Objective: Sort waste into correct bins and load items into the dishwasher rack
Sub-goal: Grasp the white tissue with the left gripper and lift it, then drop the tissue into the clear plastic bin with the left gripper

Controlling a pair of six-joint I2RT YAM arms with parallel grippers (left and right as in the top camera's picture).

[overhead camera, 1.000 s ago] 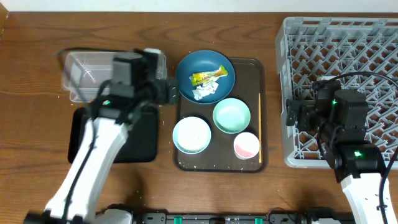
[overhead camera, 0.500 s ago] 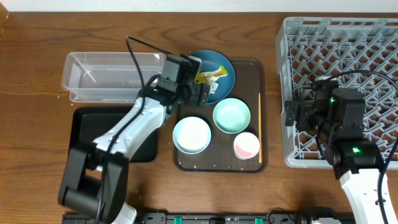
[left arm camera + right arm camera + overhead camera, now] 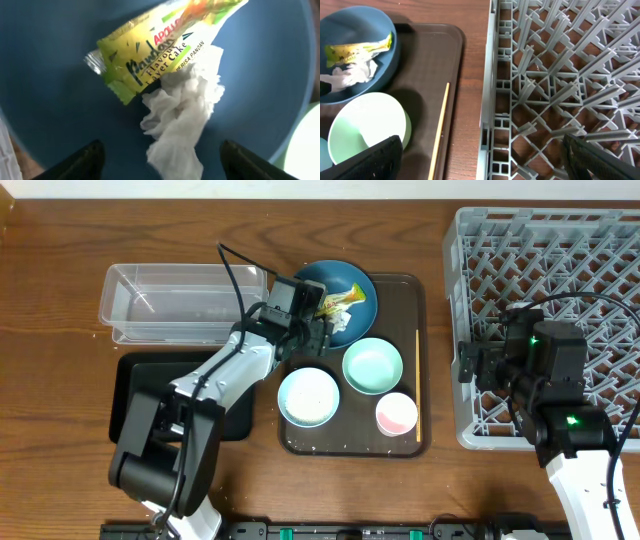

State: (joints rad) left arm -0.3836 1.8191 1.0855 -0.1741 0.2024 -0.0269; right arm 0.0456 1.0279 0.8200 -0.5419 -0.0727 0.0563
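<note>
Two pieces of waste, the snack wrapper (image 3: 165, 45) and crumpled white paper (image 3: 180, 115), lie in the dark blue bowl (image 3: 60, 100). The left gripper (image 3: 162, 160) hangs just above them, spread and empty. The right gripper (image 3: 485, 157), also spread, hovers by the grey rack (image 3: 560, 75).

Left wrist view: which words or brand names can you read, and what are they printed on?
"APOLL", red, end lost in a crease: on the snack wrapper lying in the dark blue bowl.
"Pandan Flavour Layer Cake": same wrapper.
"PERISA PANDAN", small print: same wrapper.
Other views: wrapper print too small to read; no other text.
</note>
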